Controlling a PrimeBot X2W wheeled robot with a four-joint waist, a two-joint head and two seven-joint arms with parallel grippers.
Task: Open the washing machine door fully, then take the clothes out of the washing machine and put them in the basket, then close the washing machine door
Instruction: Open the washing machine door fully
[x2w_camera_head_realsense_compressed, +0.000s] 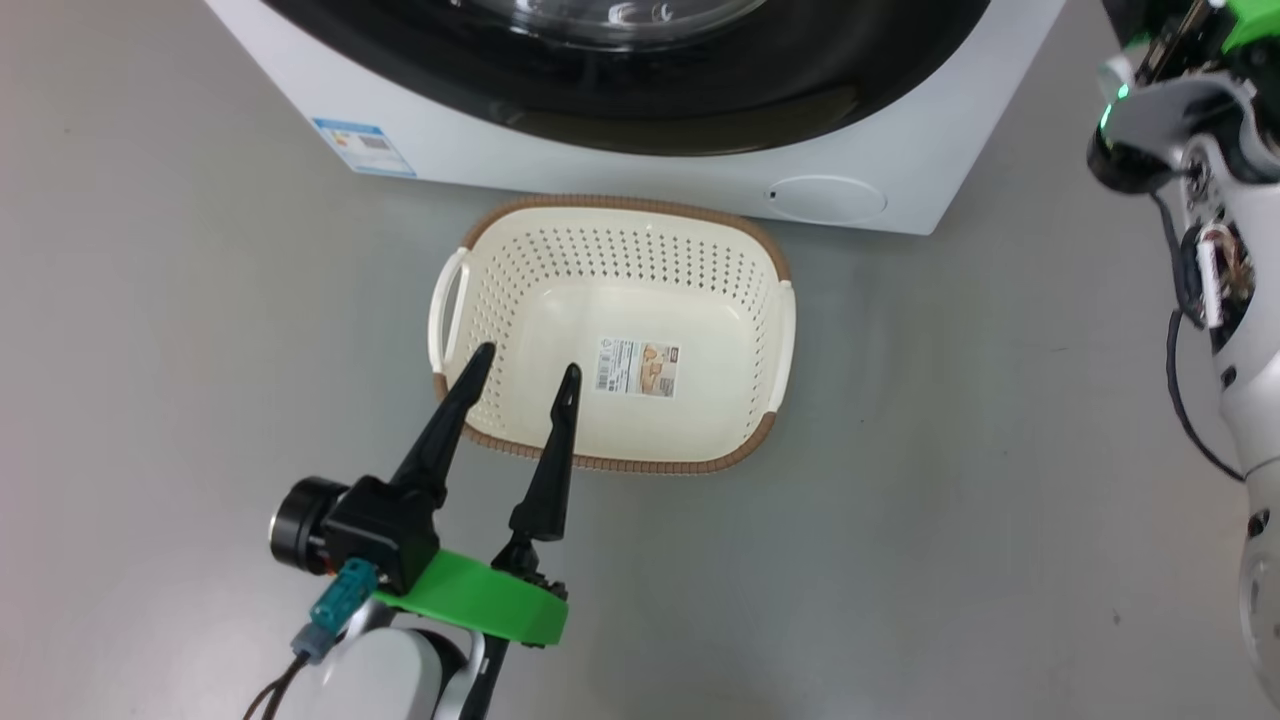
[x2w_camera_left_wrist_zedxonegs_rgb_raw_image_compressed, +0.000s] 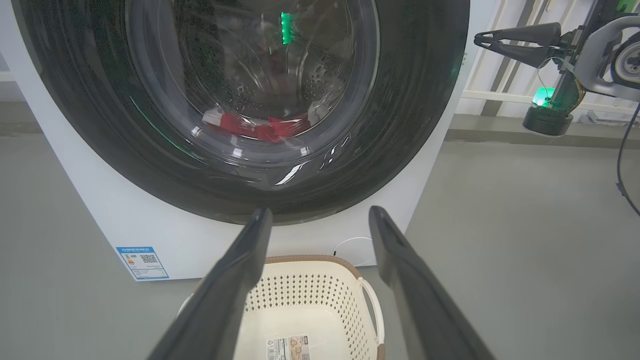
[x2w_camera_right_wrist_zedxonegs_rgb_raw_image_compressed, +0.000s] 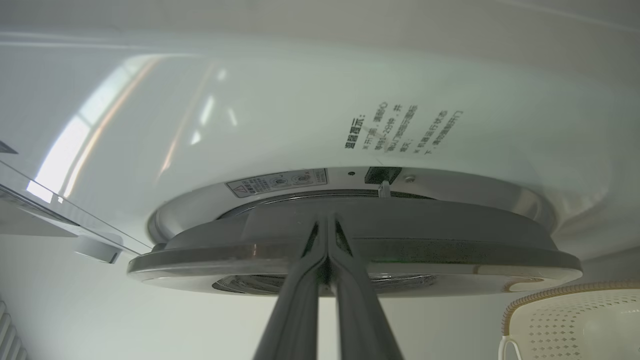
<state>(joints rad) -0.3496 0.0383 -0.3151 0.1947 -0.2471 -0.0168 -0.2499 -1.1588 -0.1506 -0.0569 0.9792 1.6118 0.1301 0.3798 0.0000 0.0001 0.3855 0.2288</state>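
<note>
In the head view the washing machine (x2w_camera_head_realsense_compressed: 900, 150) stood white and boxy, its door (x2w_camera_head_realsense_compressed: 700, 110) a glossy black rim round bulging glass; a blue label (x2w_camera_head_realsense_compressed: 362, 147) and a small round flap (x2w_camera_head_realsense_compressed: 827, 198) sat low on its front. The basket (x2w_camera_head_realsense_compressed: 620, 205) lay on the floor just in front of the washing machine, under the door, holding nothing but a paper label (x2w_camera_head_realsense_compressed: 640, 367); it was likely put there so the load had a short way to go. The left gripper (x2w_camera_head_realsense_compressed: 528, 360) hovered in front of the washing machine over the basket's far-from-machine rim, jaws spread wide and holding nothing; it was probably kept ready for the laundry. The right arm (x2w_camera_head_realsense_compressed: 1230, 300) rose off the washing machine's right side.

In the left wrist view the clothes (x2w_camera_left_wrist_zedxonegs_rgb_raw_image_compressed: 250, 127) lay low inside the washing machine behind the glass, bright red with white patches, crumpled together. The right gripper (x2w_camera_left_wrist_zedxonegs_rgb_raw_image_compressed: 479, 40) hung to the right of the washing machine at door height, aimed at the door's edge.

In the right wrist view its fingers (x2w_camera_right_wrist_zedxonegs_rgb_raw_image_compressed: 300, 300) were pressed together into one thin wedge, pinching nothing; whether the tips touched the rim could not be told. Seen edge-on, the door seemed to stand slightly off the washing machine's front; the slim shut tip looked suited to hooking behind it, so opening appeared to be the step in hand.
</note>
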